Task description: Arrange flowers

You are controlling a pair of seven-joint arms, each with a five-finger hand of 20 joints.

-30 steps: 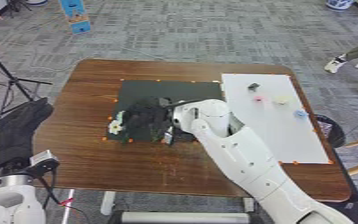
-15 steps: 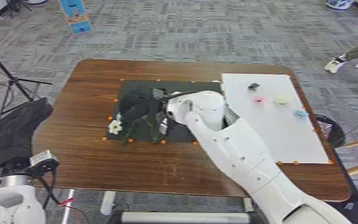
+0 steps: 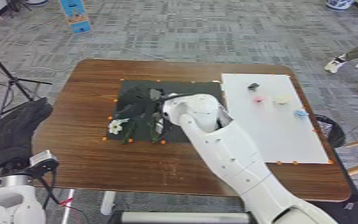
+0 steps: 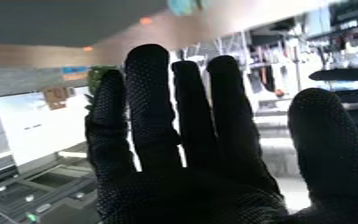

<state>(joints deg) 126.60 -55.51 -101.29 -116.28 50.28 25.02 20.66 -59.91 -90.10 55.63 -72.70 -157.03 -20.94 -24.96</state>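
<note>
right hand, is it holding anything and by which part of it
Nothing is held: the right hand has its fingers straight and thumb apart. The white flower lies by it, at the dark mat's edge.

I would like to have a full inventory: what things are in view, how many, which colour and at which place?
Table: one, brown, centre
Mat: one, dark, on table
Board: one, white, table's right side
White flower: one, mat's left edge
Leaves: uncounted, green, on mat
Pink flower: one, on board
Yellow flower: one, pale, on board
Blue flower: one, on board
Small object: one, dark, board's far end
Markers: several, orange, around mat and board
Bin: one, black, right of table
Stand: one, black, left
Floor: one, grey
Right hand: one, black, over mat
Left hand: one, black, left of table
Arms: two, white
</note>
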